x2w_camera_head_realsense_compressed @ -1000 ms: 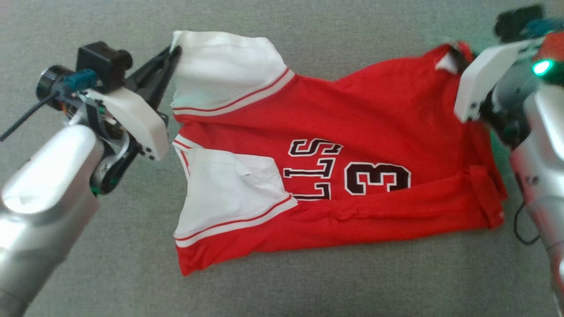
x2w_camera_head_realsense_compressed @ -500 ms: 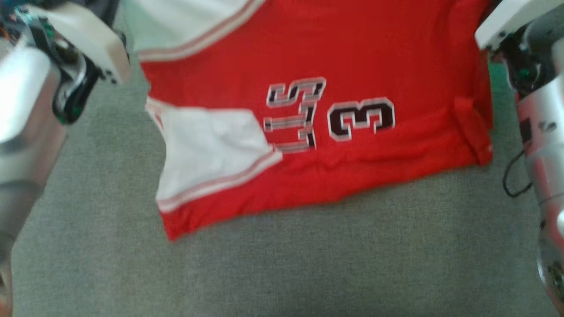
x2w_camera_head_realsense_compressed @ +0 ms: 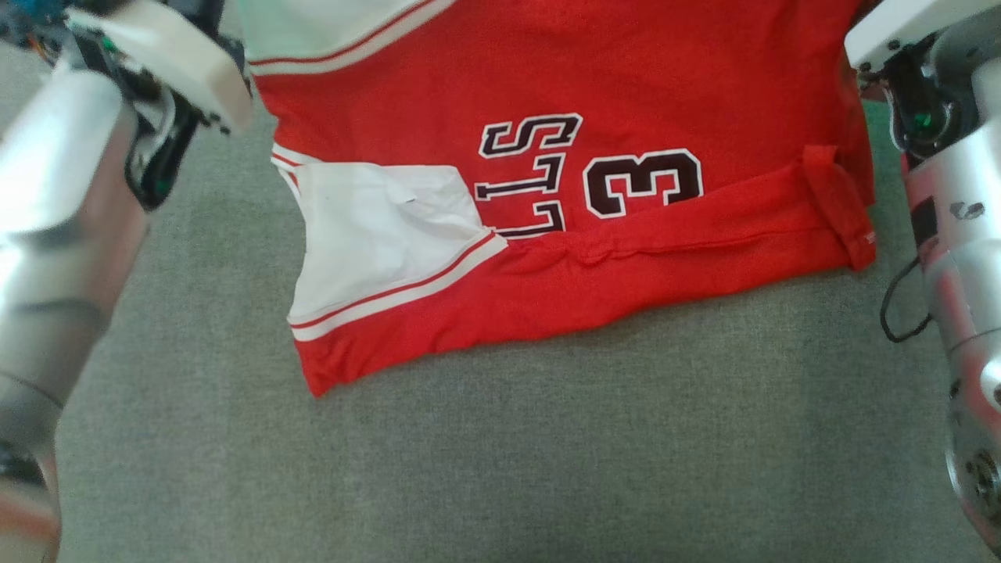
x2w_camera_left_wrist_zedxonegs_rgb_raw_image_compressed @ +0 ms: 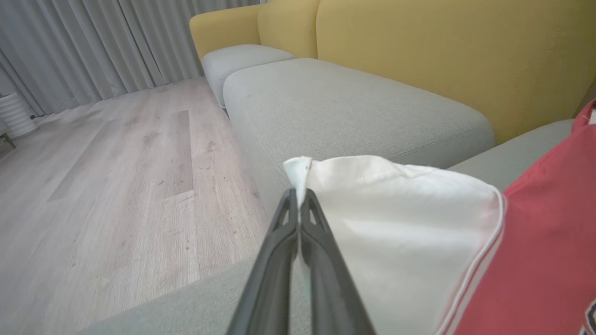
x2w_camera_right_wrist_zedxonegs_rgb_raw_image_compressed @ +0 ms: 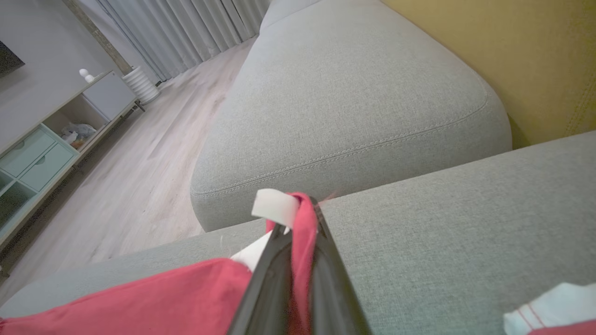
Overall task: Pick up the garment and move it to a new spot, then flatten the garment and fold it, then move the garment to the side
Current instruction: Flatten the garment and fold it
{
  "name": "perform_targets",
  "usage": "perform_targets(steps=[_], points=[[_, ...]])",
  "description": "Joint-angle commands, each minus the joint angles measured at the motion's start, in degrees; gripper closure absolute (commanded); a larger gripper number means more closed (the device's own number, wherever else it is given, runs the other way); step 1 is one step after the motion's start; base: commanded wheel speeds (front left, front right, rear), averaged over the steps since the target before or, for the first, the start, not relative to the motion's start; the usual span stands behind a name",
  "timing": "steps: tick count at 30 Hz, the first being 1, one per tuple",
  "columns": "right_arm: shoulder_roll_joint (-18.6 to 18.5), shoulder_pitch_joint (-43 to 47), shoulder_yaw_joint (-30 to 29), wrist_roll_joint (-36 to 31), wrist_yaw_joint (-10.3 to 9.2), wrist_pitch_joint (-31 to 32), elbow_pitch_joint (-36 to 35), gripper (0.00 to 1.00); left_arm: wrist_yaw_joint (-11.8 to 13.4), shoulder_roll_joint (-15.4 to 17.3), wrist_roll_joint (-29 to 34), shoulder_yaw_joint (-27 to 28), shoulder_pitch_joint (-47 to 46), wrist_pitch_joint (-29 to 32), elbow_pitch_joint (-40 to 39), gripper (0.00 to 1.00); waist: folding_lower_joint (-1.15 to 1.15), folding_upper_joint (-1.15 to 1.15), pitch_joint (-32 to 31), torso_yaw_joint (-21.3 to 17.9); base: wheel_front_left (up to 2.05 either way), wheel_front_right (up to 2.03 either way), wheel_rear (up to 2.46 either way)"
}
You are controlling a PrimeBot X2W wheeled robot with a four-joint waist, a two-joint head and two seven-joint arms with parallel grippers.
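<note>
Silver arms, white wrist covers, dark tapered jaws

Both forearms are rounded, brushed-silver tubes, the left forearm point(x2w_camera_head_realsense_compressed: 55, 180) glossy and the right forearm point(x2w_camera_head_realsense_compressed: 958, 258) carrying small black markings point(x2w_camera_head_realsense_compressed: 966, 209) and a thin black cable point(x2w_camera_head_realsense_compressed: 899, 313) looping off its side. Each wrist wears a smooth white plastic cover, the left cover point(x2w_camera_head_realsense_compressed: 168, 55) and the right cover point(x2w_camera_head_realsense_compressed: 899, 31) both dotted with small dark screws along the edge. Under them sits black mechanism with green specks point(x2w_camera_head_realsense_compressed: 923, 121). The jaws are two long dark grey fingers point(x2w_camera_left_wrist_zedxonegs_rgb_raw_image_compressed: 272, 279), narrowing to the tip, with slim triangular cut-outs near the end; the right arm's fingers point(x2w_camera_right_wrist_zedxonegs_rgb_raw_image_compressed: 265, 288) look alike.
</note>
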Motion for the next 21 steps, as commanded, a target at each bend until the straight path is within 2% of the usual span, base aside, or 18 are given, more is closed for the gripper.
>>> perform_targets(steps=[1, 3, 7, 12, 15, 21], points=[[0.06, 0.34, 0.87, 1.01, 0.39, 0.06, -1.48, 1.0, -0.23, 2.86, -1.27, 1.33, -0.64, -0.17, -1.72, 1.0, 0.0, 0.0, -0.94, 0.38, 0.0, 0.0, 0.0], [-0.29, 1.49, 1.44, 2.61, 0.39, 1.16, -1.48, 1.0, -0.29, 3.88, -2.78, -0.29, 1.05, 0.83, -4.09, 1.0, 0.0, 0.0, -1.92, 0.63, 0.0, 0.0, 0.0], [-1.65, 4.51, 3.39, 5.37, 0.39, 4.32, -2.35, 1.0, -0.32, 7.92, -7.78, -3.91, 5.48, 4.35, -12.24, 1.0, 0.0, 0.0, -4.08, 0.95, 0.0, 0.0, 0.0], [-3.84, 8.28, 5.49, 8.73, 0.39, 8.77, -3.99, 1.0, -0.33, 17.07, -15.1, -9.96, 10.66, 9.77, -25.76, 1.0, 0.0, 0.0, -6.76, 1.08, 0.0, 0.0, 0.0], [-5.09, 10.64, 6.87, 10.31, 0.39, 11.46, -5.29, 1.0, -0.33, 21.35, -17.83, -12.35, 12.91, 12.12, -31.3, 1.0, 0.0, 0.0, -8.46, 0.94, 0.0, 0.0, 0.0], [-8.34, 15.56, 10.64, 11.96, 0.39, 18.05, -7.72, 1.0, -0.33, 25.77, -20.21, -16.33, 16.56, 16.19, -38.85, 1.0, 0.0, 0.0, -11.03, 0.69, 0.0, 0.0, 0.0]])
